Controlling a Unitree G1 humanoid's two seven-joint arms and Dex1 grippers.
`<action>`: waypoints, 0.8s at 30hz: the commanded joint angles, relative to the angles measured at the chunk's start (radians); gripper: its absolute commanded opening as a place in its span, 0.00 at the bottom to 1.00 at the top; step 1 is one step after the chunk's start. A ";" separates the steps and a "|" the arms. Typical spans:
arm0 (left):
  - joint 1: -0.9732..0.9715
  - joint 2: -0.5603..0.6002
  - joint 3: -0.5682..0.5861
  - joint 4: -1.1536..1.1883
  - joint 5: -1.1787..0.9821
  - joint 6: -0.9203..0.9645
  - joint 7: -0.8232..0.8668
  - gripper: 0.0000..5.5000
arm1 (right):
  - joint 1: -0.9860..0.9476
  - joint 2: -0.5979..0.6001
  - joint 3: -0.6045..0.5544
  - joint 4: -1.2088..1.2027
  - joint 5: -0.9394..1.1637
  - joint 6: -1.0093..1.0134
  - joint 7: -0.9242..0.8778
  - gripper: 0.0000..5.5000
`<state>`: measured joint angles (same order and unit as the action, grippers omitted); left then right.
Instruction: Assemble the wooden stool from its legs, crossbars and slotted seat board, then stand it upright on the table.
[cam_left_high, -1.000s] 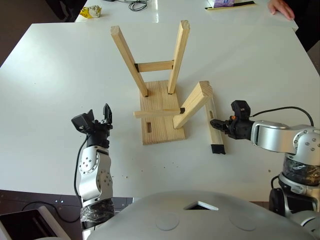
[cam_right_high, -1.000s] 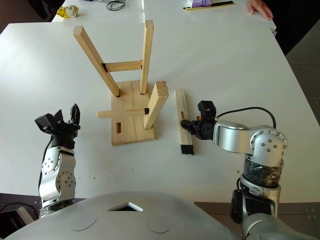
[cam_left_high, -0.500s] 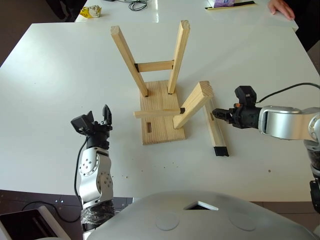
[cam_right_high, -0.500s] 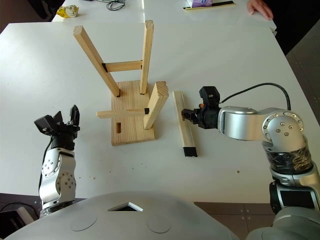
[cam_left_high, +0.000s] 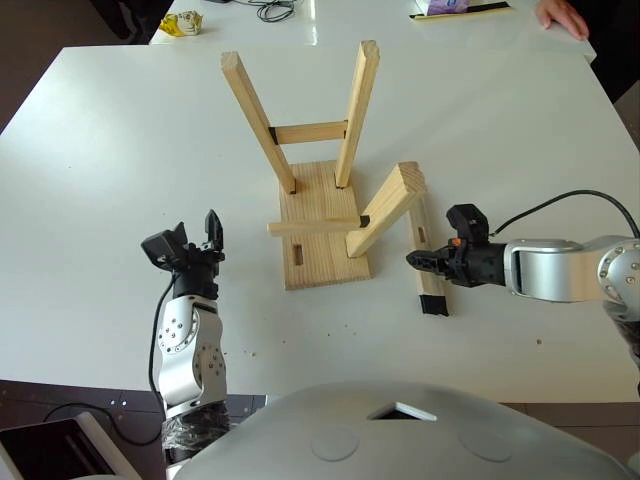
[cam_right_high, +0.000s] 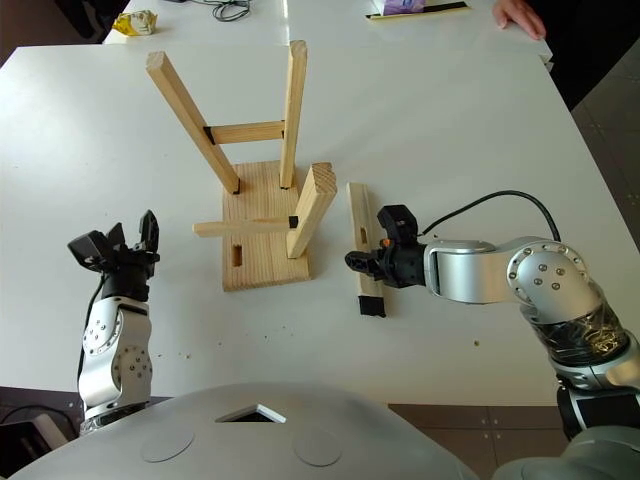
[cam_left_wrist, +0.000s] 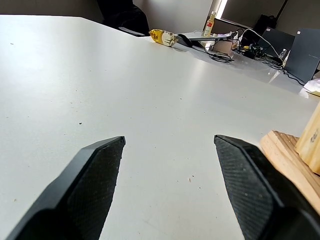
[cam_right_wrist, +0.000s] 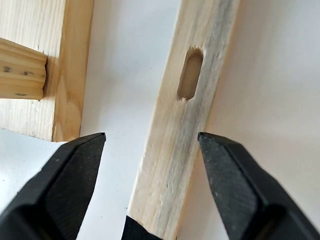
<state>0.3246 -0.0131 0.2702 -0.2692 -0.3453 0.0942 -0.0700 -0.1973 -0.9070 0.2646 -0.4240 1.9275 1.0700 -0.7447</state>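
The seat board (cam_left_high: 325, 262) lies flat at the middle of the white surface (cam_left_high: 110, 150), its slotted face up. Two legs stand in its far end. The left one (cam_left_high: 258, 122) tilts out toward the far left corner, and the right one (cam_left_high: 357, 115) is close to upright. A short crossbar (cam_left_high: 310, 132) joins them partway up. A third leg (cam_left_high: 388, 208) is set at the board's near right corner and leans heavily toward the right edge. A second crossbar (cam_left_high: 312, 227) runs from this leg across the board, and its free end pokes out past the board's left side.

The fourth leg (cam_right_high: 360, 220) lies loose and flat on the surface just beside the board's right side, running from far to near. It has an oval slot (cam_right_wrist: 190, 72) cut in its upper face and a black cap (cam_left_high: 433, 307) on its near end. The right hand (cam_left_high: 422, 262) is low over this leg, toward its capped end. Its two fingers (cam_right_wrist: 67, 182) are spread wide, one on each side of the wood, with bare surface showing in both gaps, so nothing is gripped.

The left hand (cam_left_high: 190, 238) is raised near the near edge, well apart from the board on its left. It points toward the far edge with its fingers (cam_left_wrist: 95, 170) open and nothing between them.

A crumpled yellow wrapper (cam_left_high: 182, 22) and some cables (cam_left_high: 275, 8) sit on a second surface beyond the far edge.
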 joint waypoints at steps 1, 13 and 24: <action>-0.001 0.001 -0.006 0.006 -0.002 0.006 -0.002 0.60 | 0.026 -0.012 0.032 0.001 -0.045 -0.003 0.010 0.62; 0.002 -0.011 -0.008 0.011 -0.003 -0.006 0.001 0.60 | -0.014 -0.044 0.011 -0.029 -0.041 -0.019 0.033 0.62; 0.000 -0.023 -0.010 0.017 0.000 -0.017 0.006 0.60 | -0.065 -0.028 0.038 -0.031 -0.076 -0.011 0.062 0.62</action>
<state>0.3282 -0.0335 0.2641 -0.2598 -0.3452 0.0754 -0.0691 -0.2430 -0.9414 0.2962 -0.4441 1.8634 1.0582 -0.6923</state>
